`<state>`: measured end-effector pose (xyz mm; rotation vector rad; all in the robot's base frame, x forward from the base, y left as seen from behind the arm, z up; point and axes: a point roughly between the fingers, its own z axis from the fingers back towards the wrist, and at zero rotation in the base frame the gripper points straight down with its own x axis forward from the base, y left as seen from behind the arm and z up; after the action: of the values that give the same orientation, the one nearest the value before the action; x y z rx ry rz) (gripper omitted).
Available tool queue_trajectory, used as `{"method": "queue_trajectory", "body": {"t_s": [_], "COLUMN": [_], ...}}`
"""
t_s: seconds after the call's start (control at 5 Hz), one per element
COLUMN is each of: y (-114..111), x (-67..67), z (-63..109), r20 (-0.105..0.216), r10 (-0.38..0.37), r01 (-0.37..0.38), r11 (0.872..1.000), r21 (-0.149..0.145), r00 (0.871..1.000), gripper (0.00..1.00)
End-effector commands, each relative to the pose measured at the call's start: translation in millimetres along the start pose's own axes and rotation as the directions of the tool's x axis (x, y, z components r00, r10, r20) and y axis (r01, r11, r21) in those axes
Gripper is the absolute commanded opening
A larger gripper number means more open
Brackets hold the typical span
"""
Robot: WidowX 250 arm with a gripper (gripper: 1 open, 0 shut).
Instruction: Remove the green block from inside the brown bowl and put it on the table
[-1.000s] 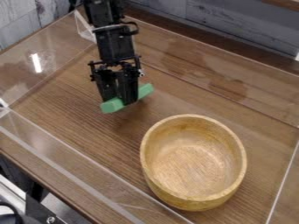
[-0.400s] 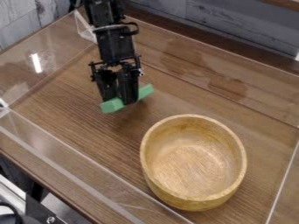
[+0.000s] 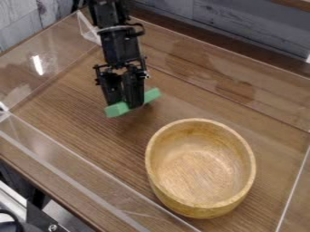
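Right now I see my gripper (image 3: 125,94) pointing down over the counter (image 3: 218,82), its black fingers (image 3: 111,91) clamped on the block (image 3: 127,106). Only the green ends of the block show, one below the fingers to the left and one beside them to the right. Its lower edge sits at the wood surface; I cannot tell whether it touches. The bowl (image 3: 201,168) stands apart toward the near right, with nothing inside. A clear wall (image 3: 72,186) runs along the near edge.
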<state>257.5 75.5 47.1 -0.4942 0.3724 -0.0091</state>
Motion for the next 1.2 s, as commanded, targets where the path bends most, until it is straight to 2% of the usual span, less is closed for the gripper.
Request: {"method": "queue_trajectory", "body": {"t_s": [0.0, 1.0], "y": [-3.3, -4.1], "x": [3.2, 3.2], "z": [16.4, 14.8], "r20": [0.042, 0.001], "r10": [-0.024, -0.03], "r01": [0.024, 0.03], "r11": [1.0, 0.999], "r21": [0.017, -0.018], "r00": [0.999, 1.0], "gripper": [0.0, 0.0]}}
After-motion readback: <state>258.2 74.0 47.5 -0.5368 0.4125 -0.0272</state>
